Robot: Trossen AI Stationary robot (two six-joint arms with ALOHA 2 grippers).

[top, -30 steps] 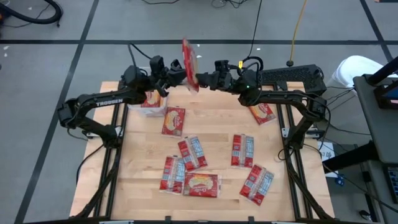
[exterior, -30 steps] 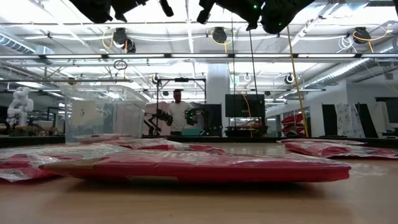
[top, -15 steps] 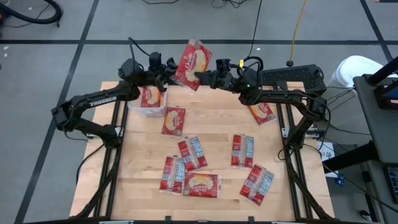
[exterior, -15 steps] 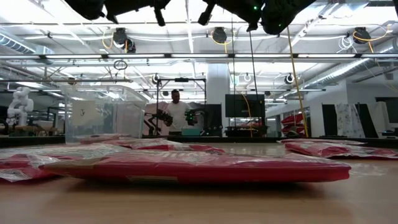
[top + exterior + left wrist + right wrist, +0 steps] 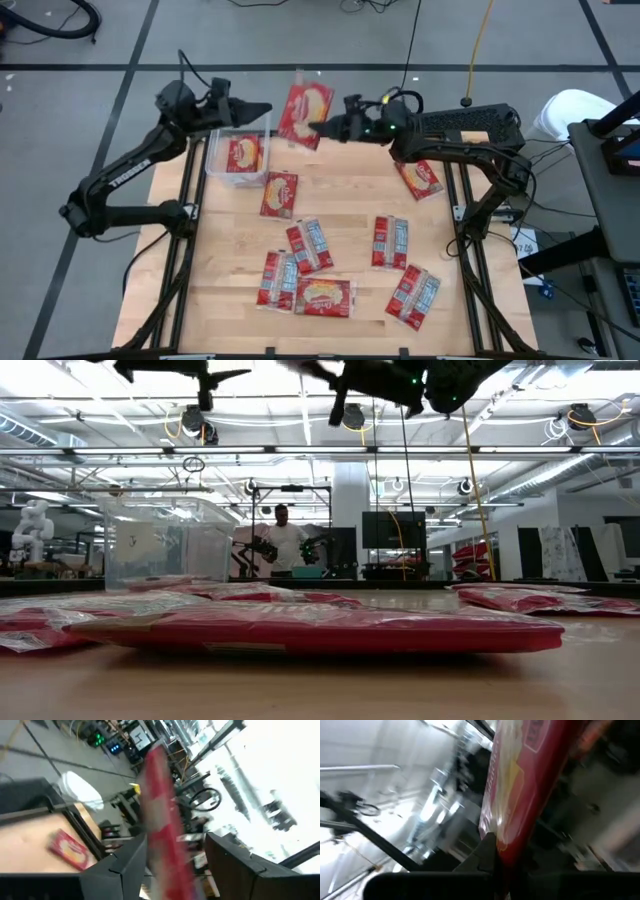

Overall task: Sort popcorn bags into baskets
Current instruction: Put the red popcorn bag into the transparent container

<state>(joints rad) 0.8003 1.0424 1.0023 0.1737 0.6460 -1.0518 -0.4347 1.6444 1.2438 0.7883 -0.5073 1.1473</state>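
A red popcorn bag with a yellow popcorn picture hangs in the air above the table's far edge. My right gripper is shut on it. My left gripper stands open a little to the bag's left, above the basket, and touches nothing. In the left wrist view the bag shows beyond its spread fingers. The clear basket stands at the table's far left corner with one bag lying flat inside. Several more bags lie flat on the wooden table, among them one just in front of the basket. My right gripper pinches the bag between its two fingers at the bag's near right edge. The fingers come level from the table's right side. The bag is lifted clear, tilted, with its picture face turned up and its free end toward the table's left.
Loose bags lie at mid-table, near the front edge and on the right. A dark flat device sits behind the far right corner. A person stands far off in the room.
My left gripper has opened, let go of the bag and swung back toward the table's left, over the basket. My right gripper has taken hold of the bag. The bag has turned from edge-on to face-up and stays high above the far edge.
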